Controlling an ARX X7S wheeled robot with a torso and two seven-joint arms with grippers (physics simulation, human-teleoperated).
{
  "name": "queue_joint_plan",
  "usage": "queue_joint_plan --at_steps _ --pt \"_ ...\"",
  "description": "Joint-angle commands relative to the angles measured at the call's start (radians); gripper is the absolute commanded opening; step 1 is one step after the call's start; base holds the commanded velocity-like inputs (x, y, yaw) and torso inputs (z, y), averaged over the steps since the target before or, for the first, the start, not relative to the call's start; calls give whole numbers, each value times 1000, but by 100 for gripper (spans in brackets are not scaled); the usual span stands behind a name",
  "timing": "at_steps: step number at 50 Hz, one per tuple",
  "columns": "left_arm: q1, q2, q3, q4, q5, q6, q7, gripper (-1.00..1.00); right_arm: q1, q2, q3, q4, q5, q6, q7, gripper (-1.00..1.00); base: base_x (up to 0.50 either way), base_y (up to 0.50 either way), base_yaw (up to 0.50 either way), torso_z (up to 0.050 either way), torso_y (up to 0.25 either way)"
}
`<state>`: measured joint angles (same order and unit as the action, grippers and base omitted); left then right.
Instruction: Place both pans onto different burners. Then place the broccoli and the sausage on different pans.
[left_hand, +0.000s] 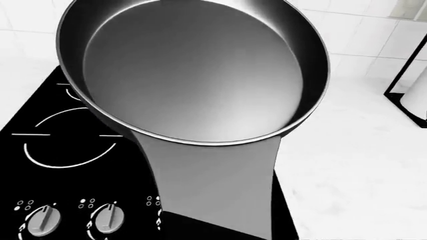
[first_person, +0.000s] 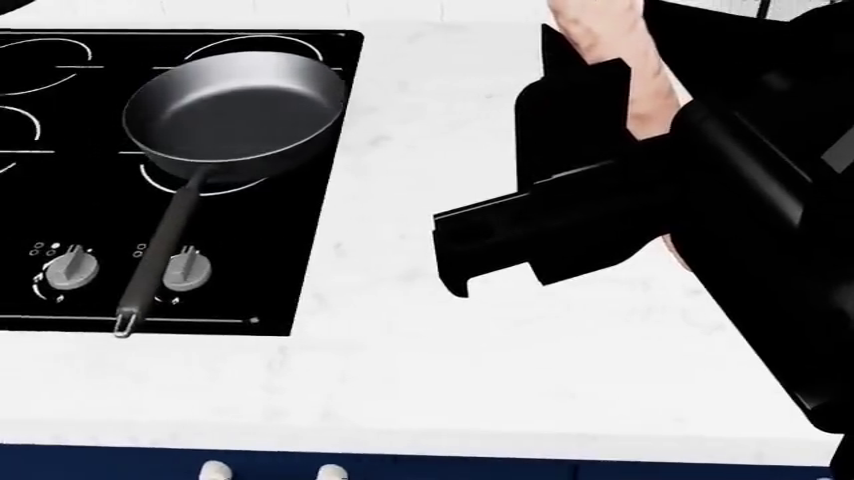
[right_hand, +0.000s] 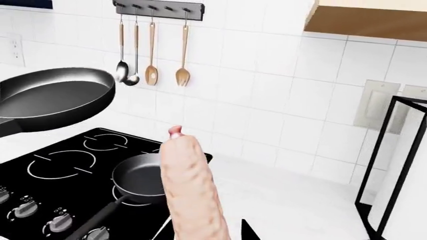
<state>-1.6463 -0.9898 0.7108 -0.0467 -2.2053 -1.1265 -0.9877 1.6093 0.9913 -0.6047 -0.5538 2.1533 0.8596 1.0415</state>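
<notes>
Left hand: fingers out of the left wrist frame, so grip is inferred. The raised pan (left_hand: 193, 75) hangs clear above the cooktop (left_hand: 27, 135) with its handle running back under the camera, so I judge it clamped there. It sits over the cooktop's left part, and a free burner (left_hand: 67, 162) lies beside it. Held high, probably to clear the knobs (left_hand: 43, 220) before lowering.

Right wrist: right hand (right_hand: 203, 231) is clenched on the sausage (right_hand: 190, 190), gripped low, its free end pointing at the wall. It's parked off to the side, likely waiting until both pans are down. The seated pan (right_hand: 143, 175) is on the cooktop beyond it.

Head view: seated pan covers the front-right ring, handle back between the knobs. Sausage is over bare worktop, well apart from it. Broccoli isn't in any view.
</notes>
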Motion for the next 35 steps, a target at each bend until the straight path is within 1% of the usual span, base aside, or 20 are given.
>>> queue_joint_plan --at_steps 1,13,18,23,35 --pt "2 10 -34 11 19 19 25 -100 -9 -15 25 -8 -30 20 -37 -100 1 500 0 0 0" --pt "14 20 -37 11 34 34 46 -100 28 -24 15 12 -18 36 -27 -100 1 500 0 2 1" --pt "0 32 -33 1 37 29 47 -100 33 -26 13 17 -22 41 -28 -100 1 500 0 0 2" --pt "38 26 -40 26 44 53 58 -100 13 -20 18 9 -35 33 -37 -100 1 500 0 0 0" --pt "40 16 -44 33 44 56 66 -100 22 -8 16 19 -47 43 -31 -100 1 500 0 0 2"
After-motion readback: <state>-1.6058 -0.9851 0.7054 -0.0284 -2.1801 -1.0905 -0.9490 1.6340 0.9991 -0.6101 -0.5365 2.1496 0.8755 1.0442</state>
